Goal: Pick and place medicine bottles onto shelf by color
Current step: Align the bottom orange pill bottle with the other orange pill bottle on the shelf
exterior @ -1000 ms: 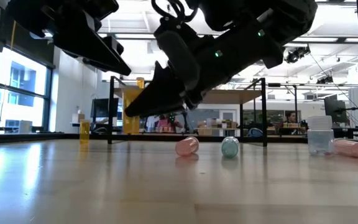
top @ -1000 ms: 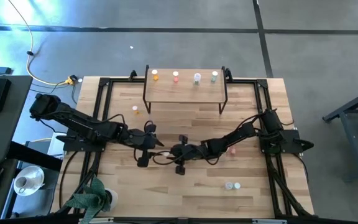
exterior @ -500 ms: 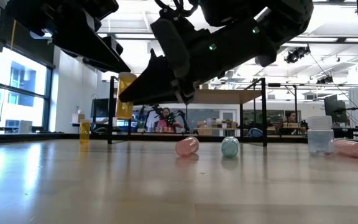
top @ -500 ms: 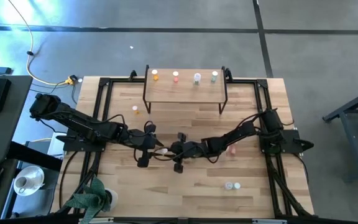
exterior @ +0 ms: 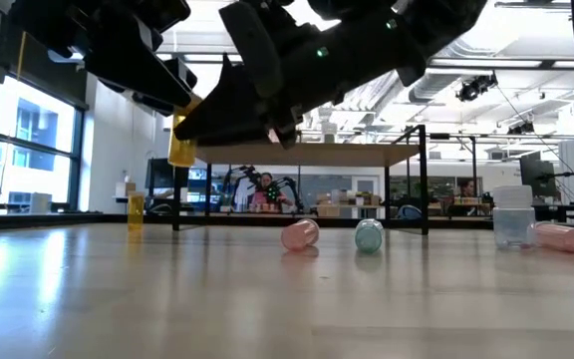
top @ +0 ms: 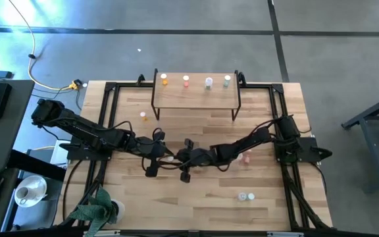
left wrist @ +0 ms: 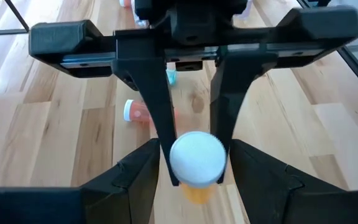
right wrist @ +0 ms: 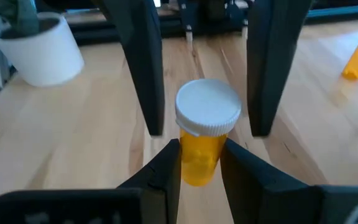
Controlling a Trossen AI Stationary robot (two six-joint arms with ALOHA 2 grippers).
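the orange bottle (right wrist: 205,138) hangs above mid-desk (top: 202,197), long axis upright, white cap up. the right gripper (right wrist: 201,165) is clamped on its body; the left gripper (left wrist: 191,163), fingers apart, straddles its cap. a pink bottle (exterior: 300,233) and a teal one (exterior: 369,235) lie on their sides nearby. four bottles stand on the shelf (top: 196,97).

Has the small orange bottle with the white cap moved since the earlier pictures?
Yes. In the low view, the small orange bottle with the white cap, clamped in the right gripper, has shifted left and slightly up against the light-wood shelf behind it.
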